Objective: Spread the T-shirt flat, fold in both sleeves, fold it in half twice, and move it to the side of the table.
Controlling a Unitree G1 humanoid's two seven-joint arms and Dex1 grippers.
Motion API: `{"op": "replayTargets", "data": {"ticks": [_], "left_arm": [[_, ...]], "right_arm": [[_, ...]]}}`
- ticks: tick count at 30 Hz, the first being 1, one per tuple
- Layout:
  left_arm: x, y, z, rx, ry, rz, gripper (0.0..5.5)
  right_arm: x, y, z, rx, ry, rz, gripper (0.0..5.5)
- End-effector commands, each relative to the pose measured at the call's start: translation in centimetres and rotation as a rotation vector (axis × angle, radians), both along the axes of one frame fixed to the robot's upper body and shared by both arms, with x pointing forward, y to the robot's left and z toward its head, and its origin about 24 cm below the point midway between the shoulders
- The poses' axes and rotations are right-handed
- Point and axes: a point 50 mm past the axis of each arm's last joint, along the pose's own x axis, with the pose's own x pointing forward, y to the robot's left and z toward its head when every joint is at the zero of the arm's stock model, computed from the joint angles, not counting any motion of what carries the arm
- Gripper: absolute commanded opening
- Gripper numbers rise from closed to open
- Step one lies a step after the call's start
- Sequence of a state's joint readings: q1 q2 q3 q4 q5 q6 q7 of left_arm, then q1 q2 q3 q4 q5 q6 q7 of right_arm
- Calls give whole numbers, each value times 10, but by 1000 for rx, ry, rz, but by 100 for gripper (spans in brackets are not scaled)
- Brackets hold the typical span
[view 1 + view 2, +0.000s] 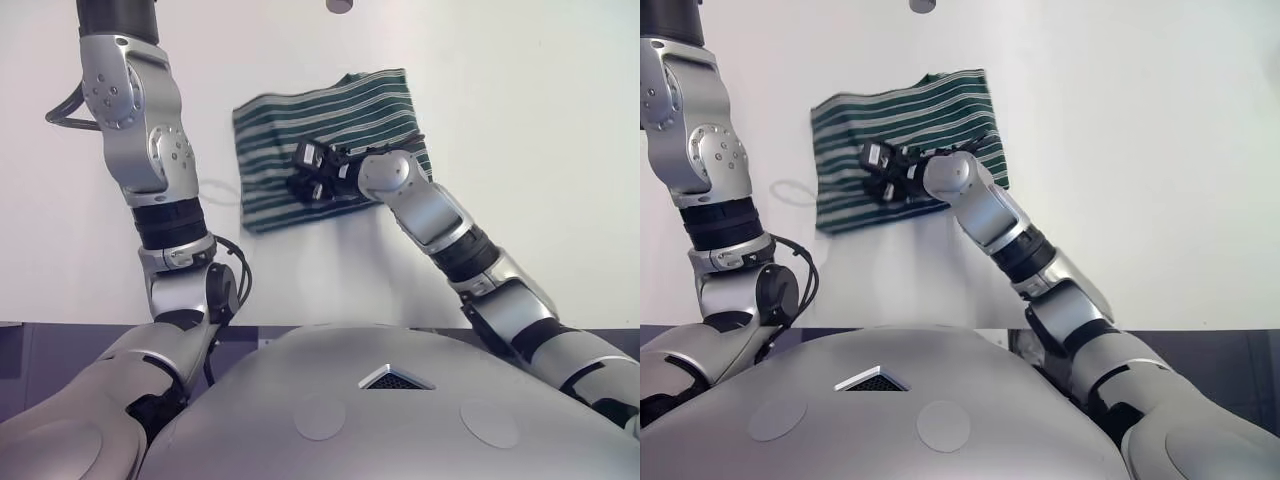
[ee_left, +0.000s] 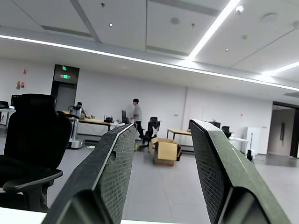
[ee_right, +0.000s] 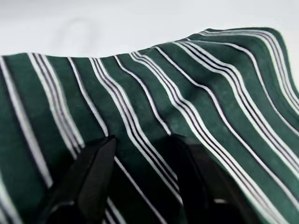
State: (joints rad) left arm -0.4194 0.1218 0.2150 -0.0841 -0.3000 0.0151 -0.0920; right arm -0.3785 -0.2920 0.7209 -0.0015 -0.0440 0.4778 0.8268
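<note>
The T-shirt (image 1: 330, 130), dark green with thin white stripes, lies folded into a compact rectangle on the white table (image 1: 520, 120), slightly beyond its middle. My right gripper (image 1: 305, 172) rests on the shirt's near part; in the right wrist view its two black fingers (image 3: 93, 177) stand apart on the striped cloth (image 3: 187, 84), open, with flat fabric between them. My left arm is raised at the table's left side. Its gripper (image 2: 161, 186) points up and outward into the room, open and holding nothing.
A small grey round thing (image 1: 339, 5) sits at the table's far edge. A faint thin loop (image 1: 790, 190) lies on the table just left of the shirt. Bare tabletop spreads to the right and left. The table's near edge (image 1: 330, 325) runs close to my torso.
</note>
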Motion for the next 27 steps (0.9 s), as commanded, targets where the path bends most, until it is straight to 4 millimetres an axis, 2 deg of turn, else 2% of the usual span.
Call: {"op": "replayTargets", "data": {"ticks": [1, 2, 4, 7, 9, 11, 12, 13, 14, 15, 18, 20, 22, 24, 27], "left_arm": [[0, -7, 4, 36, -24, -5, 211], [0, -9, 4, 45, -31, -8, 211], [-2, -11, 4, 60, -36, -12, 211], [-5, -24, 3, 131, -37, -76, 211], [-11, -35, -4, 294, -29, -175, 211], [-28, -47, -21, 635, -34, -341, 211], [-39, -46, -34, 802, -27, -424, 211], [-52, -41, -50, 961, -13, -514, 211], [-66, -35, -67, 1138, -12, -604, 228], [-80, -28, -83, 1299, -17, -698, 245], [-105, -8, -113, 1595, -62, -894, 295], [-107, 1, -122, 1722, -106, -935, 332], [-97, -1, -126, 1860, -140, -867, 374], [-85, -7, -131, 1964, -154, -790, 379], [-80, -22, -144, 2016, -191, -753, 379]], "right_arm": [[-40, -106, -33, -329, 41, 395, 217], [-39, -124, -30, -387, -65, 484, 217], [-29, -144, -24, -461, -325, 681, 217], [-14, -156, 4, -421, -627, 882, 217], [5, -153, 42, -357, -833, 872, 217], [21, -148, 101, -236, -1058, 728, 217], [24, -148, 125, -174, -1129, 640, 217], [21, -154, 140, -119, -1161, 560, 217], [15, -162, 141, -61, -1157, 484, 217], [4, -172, 131, -29, -1128, 435, 217], [-35, -212, 75, -37, -978, 330, 267], [-69, -244, 38, -109, -839, 235, 308], [-93, -265, 18, -180, -745, 178, 354], [-105, -275, 10, -220, -704, 185, 359], [-101, -268, 2, -220, -721, 222, 359]]}}
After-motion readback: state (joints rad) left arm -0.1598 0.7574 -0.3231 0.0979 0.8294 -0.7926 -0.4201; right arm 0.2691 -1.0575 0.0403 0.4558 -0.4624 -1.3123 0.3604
